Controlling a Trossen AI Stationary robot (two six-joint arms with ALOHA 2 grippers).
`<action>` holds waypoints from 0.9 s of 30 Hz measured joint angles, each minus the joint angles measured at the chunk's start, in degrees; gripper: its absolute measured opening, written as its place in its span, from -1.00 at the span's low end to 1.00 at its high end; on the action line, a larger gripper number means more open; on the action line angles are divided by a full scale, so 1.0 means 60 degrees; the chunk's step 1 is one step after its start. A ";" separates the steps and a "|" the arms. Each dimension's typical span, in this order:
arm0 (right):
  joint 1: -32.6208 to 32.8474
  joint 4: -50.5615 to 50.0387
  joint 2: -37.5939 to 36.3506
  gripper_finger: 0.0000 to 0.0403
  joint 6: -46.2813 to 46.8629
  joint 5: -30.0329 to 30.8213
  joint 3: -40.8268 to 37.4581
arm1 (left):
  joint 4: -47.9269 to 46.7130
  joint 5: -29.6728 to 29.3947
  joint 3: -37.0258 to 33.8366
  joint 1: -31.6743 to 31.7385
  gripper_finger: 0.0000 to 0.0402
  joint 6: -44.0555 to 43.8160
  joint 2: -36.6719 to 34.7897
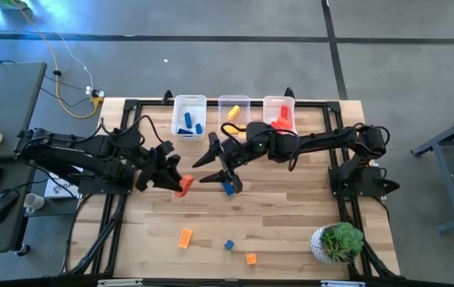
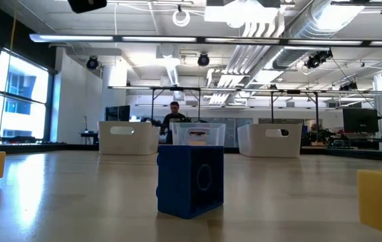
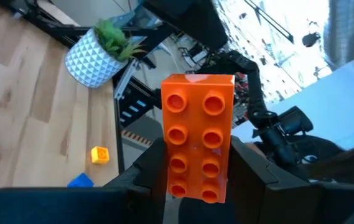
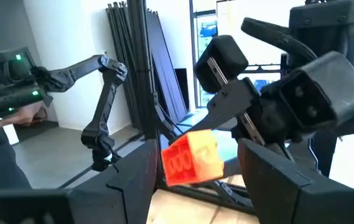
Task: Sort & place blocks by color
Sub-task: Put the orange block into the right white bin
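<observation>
My left gripper hangs above the table's middle left, shut on an orange-red brick with two rows of studs. To its right my right gripper is raised and open, its fingers wide apart with nothing between them; beyond them, in the right wrist view, shows the left gripper's brick. A blue brick shows just under the right gripper. Near the front edge an orange-yellow brick, a small blue one and an orange one rest on the table. My left gripper pinches the orange-red brick by its two long sides, near one end, between its two fingers. The fingers run across the brick's length, roughly level, pointing toward the table's right side. The brick sticks out past the fingertips, clear of the table.
Three clear bins stand along the far edge: the left one holds blue bricks, the middle one yellow, the right one red. A potted plant sits at the front right corner. A person stands beyond the table.
</observation>
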 joint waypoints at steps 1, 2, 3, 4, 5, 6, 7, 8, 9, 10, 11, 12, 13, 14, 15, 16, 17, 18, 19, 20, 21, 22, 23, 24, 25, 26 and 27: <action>0.0000 0.0049 0.0000 0.05 0.0000 0.0006 0.0000 | 0.0133 0.0061 0.0000 0.0025 -0.50 -0.0050 0.0112; 0.0000 0.0090 0.0000 0.05 0.0000 0.0012 0.0000 | 0.0212 0.0088 0.0000 0.0031 -0.50 -0.0052 0.0239; 0.0000 0.0141 0.0000 0.05 0.0001 0.0013 0.0000 | 0.0245 0.0141 0.0000 0.0055 -0.50 -0.0045 0.0354; 0.0000 0.0170 0.0000 0.05 0.0002 0.0006 0.0000 | 0.0330 0.0224 0.0000 0.0083 -0.50 -0.0015 0.0471; 0.0000 0.0175 0.0000 0.05 0.0024 -0.0008 0.0000 | 0.0428 0.0337 0.0001 0.0122 -0.50 0.0000 0.0570; 0.0000 0.0164 0.0000 0.05 0.0110 -0.0012 0.0000 | 0.0572 0.0475 0.0009 0.0172 -0.50 0.0005 0.0676; 0.0000 0.0146 0.0000 0.05 0.0180 -0.0015 0.0000 | 0.0748 0.0563 0.0039 0.0219 -0.50 0.0002 0.0800; 0.0000 0.0140 0.0000 0.05 0.0216 -0.0020 0.0000 | 0.0895 0.0604 0.0086 0.0256 -0.50 0.0009 0.0917; 0.0000 0.0124 0.0000 0.05 0.0253 -0.0070 0.0000 | 0.0991 0.0673 0.0151 0.0307 -0.50 0.0026 0.1031; 0.0000 0.0097 0.0000 0.05 0.0252 -0.0157 0.0000 | 0.1061 0.0779 0.0223 0.0371 -0.50 0.0067 0.1143; 0.0000 0.0077 0.0002 0.05 0.0252 -0.0269 0.0000 | 0.1116 0.0949 0.0295 0.0447 -0.50 0.0134 0.1246; -0.0002 0.0078 0.0007 0.05 0.0256 -0.0380 0.0000 | 0.1161 0.1125 0.0370 0.0525 -0.50 0.0193 0.1344; -0.0004 0.0080 0.0007 0.05 0.0294 -0.0476 0.0000 | 0.1159 0.1234 0.0449 0.0596 -0.50 0.0252 0.1436; -0.0004 0.0080 0.0007 0.05 0.0376 -0.0588 0.0000 | 0.1156 0.1335 0.0520 0.0660 -0.50 0.0276 0.1519; -0.0004 0.0074 0.0007 0.05 0.0474 -0.0655 0.0000 | 0.1166 0.1473 0.0601 0.0741 -0.50 0.0279 0.1610; -0.0004 0.0035 0.0007 0.05 0.0504 -0.0644 0.0000 | 0.1179 0.1649 0.0666 0.0832 -0.50 0.0283 0.1700; -0.0004 0.0002 0.0007 0.05 0.0500 -0.0642 0.0000 | 0.1222 0.1820 0.0726 0.0909 -0.50 0.0283 0.1774; -0.0004 -0.0007 0.0007 0.05 0.0500 -0.0621 0.0000 | 0.1342 0.1977 0.0773 0.0971 -0.50 0.0283 0.1847; -0.0004 -0.0014 0.0007 0.05 0.0500 -0.0624 0.0000 | 0.1389 0.2141 0.0846 0.1043 -0.50 0.0297 0.1928; -0.0004 -0.0011 0.0007 0.05 0.0500 -0.0620 0.0000 | 0.1418 0.2256 0.0929 0.1108 -0.50 0.0352 0.2028; -0.0004 -0.0011 0.0007 0.05 0.0501 -0.0620 0.0000 | 0.1417 0.2303 0.0984 0.1163 -0.50 0.0406 0.2111; -0.0004 -0.0019 0.0007 0.05 0.0501 -0.0620 0.0000 | 0.1393 0.2383 0.1022 0.1231 -0.50 0.0449 0.2197; -0.0004 -0.0034 0.0007 0.05 0.0500 -0.0620 0.0000 | 0.1387 0.2466 0.1089 0.1295 -0.50 0.0506 0.2289; -0.0004 -0.0060 0.0007 0.05 0.0500 -0.0620 0.0000 | 0.1400 0.2554 0.1151 0.1350 -0.50 0.0531 0.2371; -0.0004 -0.0067 0.0007 0.05 0.0500 -0.0620 0.0000 | 0.1418 0.2664 0.1200 0.1405 -0.50 0.0527 0.2456; -0.0004 -0.0077 0.0007 0.05 0.0504 -0.0620 0.0000 | 0.1442 0.2762 0.1233 0.1463 -0.50 0.0528 0.2539; -0.0004 -0.0115 0.0007 0.04 0.0500 -0.0620 0.0000 | 0.1434 0.2797 0.1254 0.1517 -0.50 0.0530 0.2621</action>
